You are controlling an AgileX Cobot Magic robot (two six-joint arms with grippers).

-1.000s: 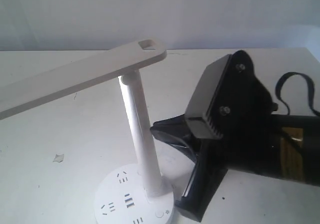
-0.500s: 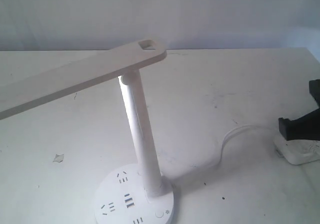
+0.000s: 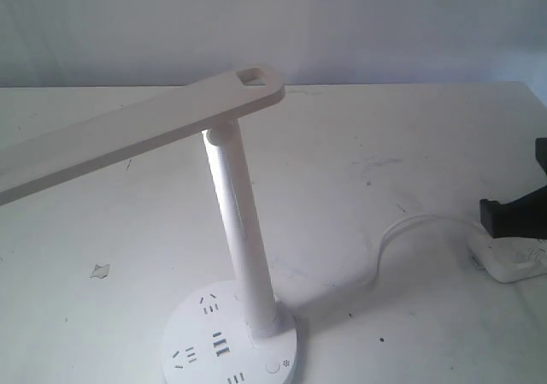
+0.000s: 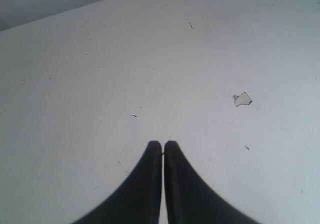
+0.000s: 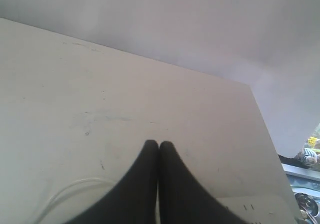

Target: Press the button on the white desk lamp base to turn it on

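Note:
The white desk lamp base [image 3: 192,333] sits at the near edge of the exterior view, with its post [image 3: 241,239] rising to the long flat arm [image 3: 128,132]. The small round button [image 3: 273,368] shows on the disc's right side, untouched. My right gripper [image 3: 511,215] is a dark shape at the far right edge, well away from the lamp; in its wrist view the right gripper [image 5: 159,143] is shut over bare table. My left gripper [image 4: 163,143] is shut and empty above bare table; it does not show in the exterior view.
A white power strip [image 3: 510,260] lies at the right edge under my right gripper, also visible as the power strip [image 5: 255,206]. Its white cable [image 3: 402,230] curves toward the lamp base. A small torn scrap [image 3: 100,271] lies left of the lamp; the same scrap [image 4: 242,99] shows in the left wrist view.
One second ago my right arm filled the exterior view beside the lamp post; it has pulled back to the far right edge and has hardly moved over the last half second.

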